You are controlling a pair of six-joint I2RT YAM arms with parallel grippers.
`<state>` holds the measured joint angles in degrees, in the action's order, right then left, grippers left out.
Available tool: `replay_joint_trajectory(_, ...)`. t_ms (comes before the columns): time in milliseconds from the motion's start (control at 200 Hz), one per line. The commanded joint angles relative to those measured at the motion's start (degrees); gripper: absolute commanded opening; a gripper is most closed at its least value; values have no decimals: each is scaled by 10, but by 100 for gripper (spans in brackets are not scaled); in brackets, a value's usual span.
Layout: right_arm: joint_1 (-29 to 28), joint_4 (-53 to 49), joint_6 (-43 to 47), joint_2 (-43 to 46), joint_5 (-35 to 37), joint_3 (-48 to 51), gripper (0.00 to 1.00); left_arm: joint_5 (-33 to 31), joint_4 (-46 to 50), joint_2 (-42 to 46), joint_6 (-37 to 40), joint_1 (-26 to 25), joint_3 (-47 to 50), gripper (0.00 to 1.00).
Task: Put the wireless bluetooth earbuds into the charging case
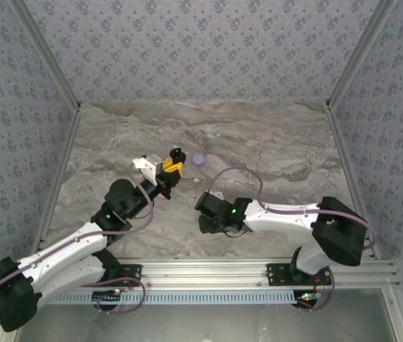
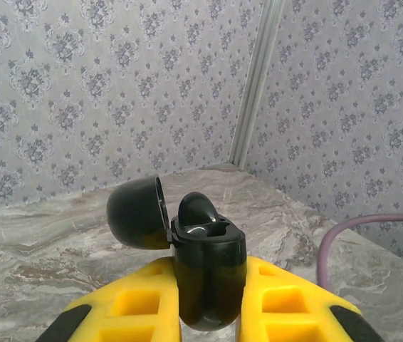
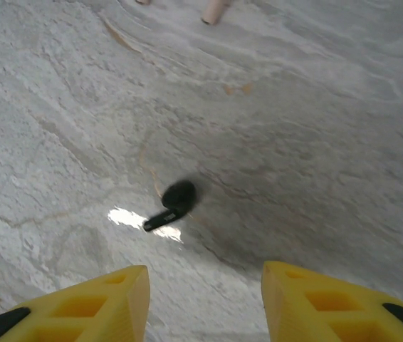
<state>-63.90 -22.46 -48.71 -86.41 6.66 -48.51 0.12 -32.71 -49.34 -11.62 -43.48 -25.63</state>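
Left wrist view is showing the left claw clamping the black charging case, its lid standing open and one black earbud sitting inside. The right claw is hovering with fingers apart above a second black earbud lying on the marbled worktop.

No legible markings
No lettering, brand or number reads on the glossy black oval plastic charging case.
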Motion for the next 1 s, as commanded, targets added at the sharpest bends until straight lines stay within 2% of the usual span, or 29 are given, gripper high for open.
replay_joint_trajectory(0,-7,9,-8,-17,17,-27,45,-2,-9,16,-10,5,3,0)
replay_joint_trajectory(280,-8,11,-9,-41,27,-30,37,1,-12,14,-13,8,4,0)
replay_joint_trajectory(515,-8,22,1,-61,24,-44,23,5,-13,12,-14,9,3,0)
replay_joint_trajectory(994,-9,24,10,-83,31,-55,18,8,-14,5,-17,11,1,0)
